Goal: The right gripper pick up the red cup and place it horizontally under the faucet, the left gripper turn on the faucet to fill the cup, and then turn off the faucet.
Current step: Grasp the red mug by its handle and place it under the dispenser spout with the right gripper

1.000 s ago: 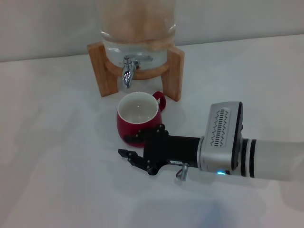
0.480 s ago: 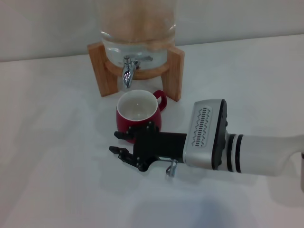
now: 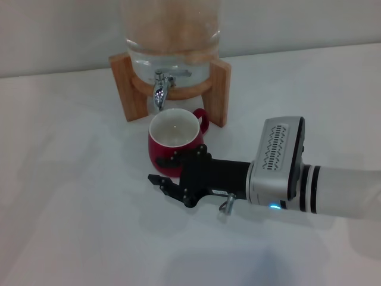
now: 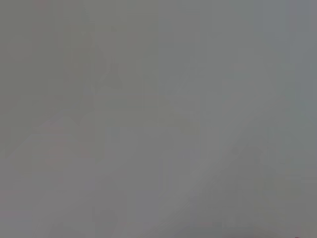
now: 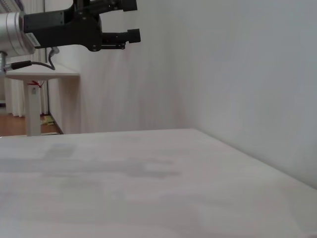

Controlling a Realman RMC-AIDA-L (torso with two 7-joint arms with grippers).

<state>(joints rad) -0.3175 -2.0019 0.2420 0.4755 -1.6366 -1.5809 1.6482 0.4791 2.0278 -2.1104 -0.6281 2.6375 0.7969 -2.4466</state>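
The right hand (image 3: 165,170) lies low over the worktop (image 3: 71,226), reaching in from the right edge toward the middle. Its black fingers are spread. One lies against the near wall of the cup (image 3: 174,142); the other juts out in front of it over bare worktop, so nothing is gripped. In the right wrist view the left hand's fingers (image 5: 119,34) hang apart in the air with nothing between them.

The cup stands upright toward the back of the worktop, mouth up, handle turned to the right and back. Its rim sits just below and in front of the faucet (image 3: 159,89), which juts from the dispenser (image 3: 172,36) in its wooden stand (image 3: 219,89).

The cup looks like glazed ceramic: stiff, fairly heavy for its size, smooth and likely slippery, and liable to chip if knocked against the stand. Its rounded belly gives poor purchase, so I judge the surest hold is across the body near its widest part, or over the rim with one finger inside.

Half a second ago the hand was further left, with its ridged block nearer the cup; now the arm has drawn back to the right and the fingers sit closer against the cup's front. The cup has moved a little toward the faucet, if at all.

The left hand is not in the head view; its wrist view shows only grey.
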